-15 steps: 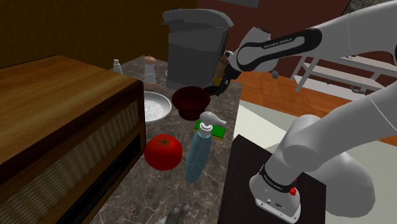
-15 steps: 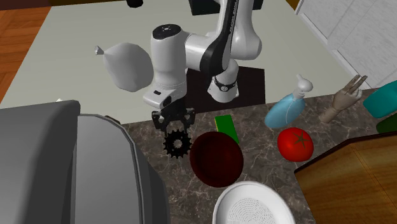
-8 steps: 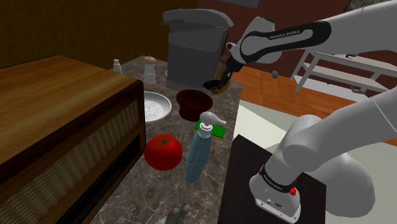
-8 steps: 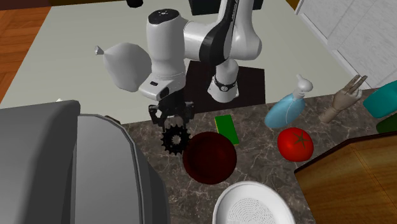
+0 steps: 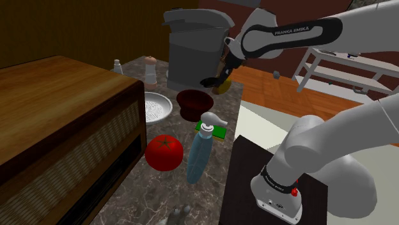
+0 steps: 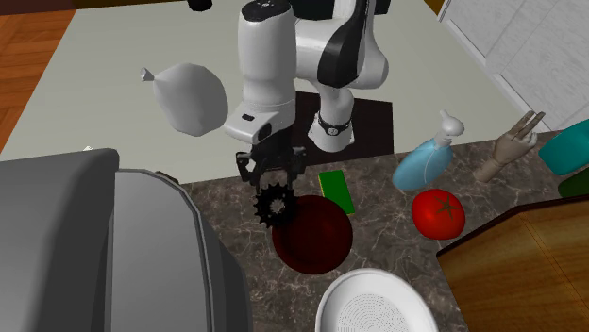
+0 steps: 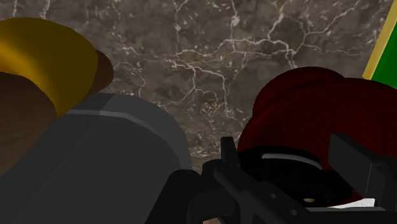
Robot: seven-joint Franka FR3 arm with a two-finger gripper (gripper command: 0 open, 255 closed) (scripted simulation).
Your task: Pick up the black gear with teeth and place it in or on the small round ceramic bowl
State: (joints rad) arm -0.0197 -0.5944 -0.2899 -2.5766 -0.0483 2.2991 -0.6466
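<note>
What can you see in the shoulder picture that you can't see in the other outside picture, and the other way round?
The shoulder view has a small white shaker and a brown-topped grinder at the back of the counter. The second exterior view has a pale tied sack beside the arm and a teal thing at its right edge. Both show the red tomato, the dark red bowl, the blue spray bottle, the white dish with holes and the pincer shut on the black gear.

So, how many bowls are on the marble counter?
2: a dark red bowl next to the green block, and a white perforated bowl beside it. The grey machine may hide others.
</note>
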